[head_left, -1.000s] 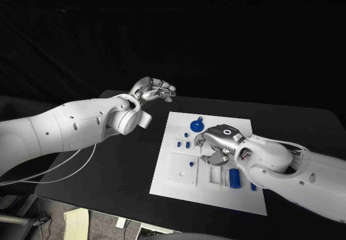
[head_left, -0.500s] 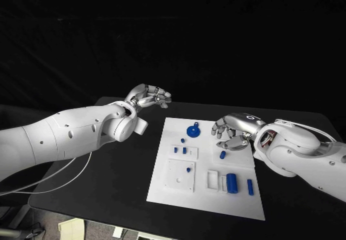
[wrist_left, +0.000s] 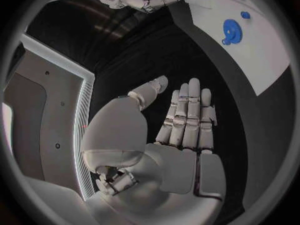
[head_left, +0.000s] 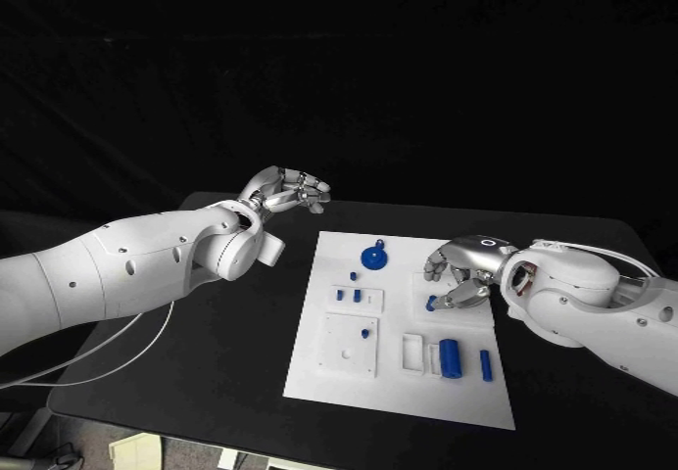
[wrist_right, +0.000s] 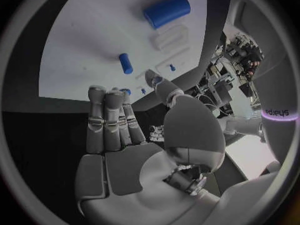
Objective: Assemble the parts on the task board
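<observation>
Two robot hands are shown, of which the right robot hand [head_left: 460,275] is much the nearer to the work. It hovers over the right edge of the task board [head_left: 325,377] with fingers spread and nothing grasped. A short blue peg [head_left: 432,304] lies on the board just beside its fingertips, on the side toward the robot's body; its long axis appears to run roughly up and down the board, though the peg is small. The left robot hand [head_left: 290,190] is raised off the board's far left corner, well apart from every part, fingers loosely curled and empty. A reach for the peg would probably fall to the right arm.
</observation>
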`<move>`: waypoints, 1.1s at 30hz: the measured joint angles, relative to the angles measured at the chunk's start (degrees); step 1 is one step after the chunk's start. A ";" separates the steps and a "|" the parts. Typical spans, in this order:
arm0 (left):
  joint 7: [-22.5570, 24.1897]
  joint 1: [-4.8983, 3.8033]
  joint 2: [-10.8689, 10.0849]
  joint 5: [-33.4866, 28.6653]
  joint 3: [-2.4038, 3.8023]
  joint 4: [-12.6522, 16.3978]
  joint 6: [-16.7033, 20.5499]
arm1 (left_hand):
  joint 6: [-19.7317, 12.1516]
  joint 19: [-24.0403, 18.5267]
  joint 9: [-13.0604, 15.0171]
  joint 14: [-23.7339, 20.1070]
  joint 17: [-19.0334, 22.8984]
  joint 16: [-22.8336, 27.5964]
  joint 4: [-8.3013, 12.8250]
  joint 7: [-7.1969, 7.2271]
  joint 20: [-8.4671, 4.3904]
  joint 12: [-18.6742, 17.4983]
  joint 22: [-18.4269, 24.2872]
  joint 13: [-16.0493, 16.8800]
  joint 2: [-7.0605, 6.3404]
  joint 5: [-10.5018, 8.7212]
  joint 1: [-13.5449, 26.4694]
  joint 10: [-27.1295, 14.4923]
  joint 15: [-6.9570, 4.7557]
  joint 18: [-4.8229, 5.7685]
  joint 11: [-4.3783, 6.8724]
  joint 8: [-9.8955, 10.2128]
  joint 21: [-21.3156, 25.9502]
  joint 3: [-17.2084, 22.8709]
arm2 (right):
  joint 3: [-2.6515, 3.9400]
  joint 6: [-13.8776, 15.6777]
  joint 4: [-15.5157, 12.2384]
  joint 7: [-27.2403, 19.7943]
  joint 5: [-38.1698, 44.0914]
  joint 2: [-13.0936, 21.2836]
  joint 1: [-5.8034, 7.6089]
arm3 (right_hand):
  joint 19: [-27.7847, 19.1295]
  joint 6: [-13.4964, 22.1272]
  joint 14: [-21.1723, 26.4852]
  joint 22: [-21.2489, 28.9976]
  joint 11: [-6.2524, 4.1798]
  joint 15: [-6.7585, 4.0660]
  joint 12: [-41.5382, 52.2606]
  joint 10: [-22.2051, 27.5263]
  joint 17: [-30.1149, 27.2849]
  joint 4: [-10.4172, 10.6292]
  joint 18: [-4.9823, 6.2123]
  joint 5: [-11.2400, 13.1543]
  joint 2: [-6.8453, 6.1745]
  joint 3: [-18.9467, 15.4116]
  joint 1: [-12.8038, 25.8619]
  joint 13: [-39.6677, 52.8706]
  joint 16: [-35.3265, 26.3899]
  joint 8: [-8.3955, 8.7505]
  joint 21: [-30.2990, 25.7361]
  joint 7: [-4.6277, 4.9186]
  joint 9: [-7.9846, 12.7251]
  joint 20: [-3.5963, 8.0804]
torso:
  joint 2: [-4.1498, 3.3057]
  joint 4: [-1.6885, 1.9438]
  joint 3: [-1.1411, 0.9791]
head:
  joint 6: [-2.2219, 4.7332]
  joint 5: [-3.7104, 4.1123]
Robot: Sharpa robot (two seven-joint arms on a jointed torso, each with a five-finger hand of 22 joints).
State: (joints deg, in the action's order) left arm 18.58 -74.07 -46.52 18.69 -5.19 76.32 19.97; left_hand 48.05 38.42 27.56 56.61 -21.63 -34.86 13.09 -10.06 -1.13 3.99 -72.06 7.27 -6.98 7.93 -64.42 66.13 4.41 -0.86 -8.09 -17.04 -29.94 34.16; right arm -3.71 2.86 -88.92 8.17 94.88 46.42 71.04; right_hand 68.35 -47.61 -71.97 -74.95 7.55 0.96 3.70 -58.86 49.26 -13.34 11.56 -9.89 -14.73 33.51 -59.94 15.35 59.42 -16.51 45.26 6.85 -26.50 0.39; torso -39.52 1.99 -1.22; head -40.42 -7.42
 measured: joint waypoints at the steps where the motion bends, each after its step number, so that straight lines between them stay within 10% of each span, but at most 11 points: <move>1: -0.01 0.00 0.00 0.00 0.00 -0.04 0.01 | 0.00 0.00 0.00 0.00 -0.05 0.00 0.00 0.00 0.00 0.00 0.00 -0.02 0.00 0.00 0.00 0.00 0.00 0.00 0.00 0.00 0.00 0.00 | -0.36 -0.59 0.11 0.31 0.72 -0.09 0.00 | -0.64 0.24 0.62 0.00 0.04 0.08 0.00 0.73 -0.18 0.14 -0.02 0.18 0.00 -0.14 0.00 -0.43 -0.20 0.01 -0.38 -0.16 0.01 -0.08 | -0.01 0.01 0.00 | 0.01 0.09; 15: -0.07 0.00 0.02 -0.04 0.00 -0.08 0.01 | -0.20 0.21 -0.05 0.00 -0.22 0.21 0.00 -0.21 -0.21 0.00 -0.06 -0.05 0.00 0.00 0.00 0.00 0.00 0.00 0.00 0.00 0.00 0.00 | -1.26 -1.86 1.43 1.53 4.35 -1.53 -1.47 | -1.35 -0.25 1.01 0.00 -1.12 -0.97 1.18 -1.70 -2.16 3.33 0.00 6.86 0.15 3.09 -4.10 -3.21 -0.43 -0.75 -1.79 0.70 -0.06 -0.03 | -0.04 0.03 0.00 | -0.07 0.59; 33: -0.07 0.00 0.12 -0.06 0.00 -0.23 0.00 | -0.20 0.21 -0.11 0.20 -0.48 0.22 0.00 -0.21 -0.20 0.00 -0.14 -0.10 0.00 0.00 0.00 -0.13 -0.20 0.00 -0.13 0.00 0.00 0.00 | -1.37 0.28 2.20 1.78 4.82 -2.38 -1.89 | -0.04 -2.18 0.29 0.00 -2.21 -1.49 2.45 -6.50 -2.90 5.09 -0.08 7.00 1.54 9.73 -6.38 -3.85 0.61 -1.73 -1.56 2.44 -0.13 0.24 | -0.05 0.02 -0.01 | -0.37 0.67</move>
State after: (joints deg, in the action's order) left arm 18.51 -74.07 -46.41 18.62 -5.19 76.09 19.97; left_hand 47.85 38.62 27.45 56.81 -22.10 -34.65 13.09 -10.27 -1.33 3.99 -72.20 7.18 -6.98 7.93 -64.42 65.99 4.21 -0.86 -8.22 -17.04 -29.94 34.16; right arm -5.09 3.14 -86.72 9.95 99.70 44.04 69.15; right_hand 68.31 -49.79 -71.69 -74.95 5.35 -0.53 6.15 -65.36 46.36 -8.25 11.48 -2.89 -13.19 43.24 -66.31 11.50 60.03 -18.24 43.70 9.29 -26.64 0.63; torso -39.57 2.02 -1.23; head -40.80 -6.75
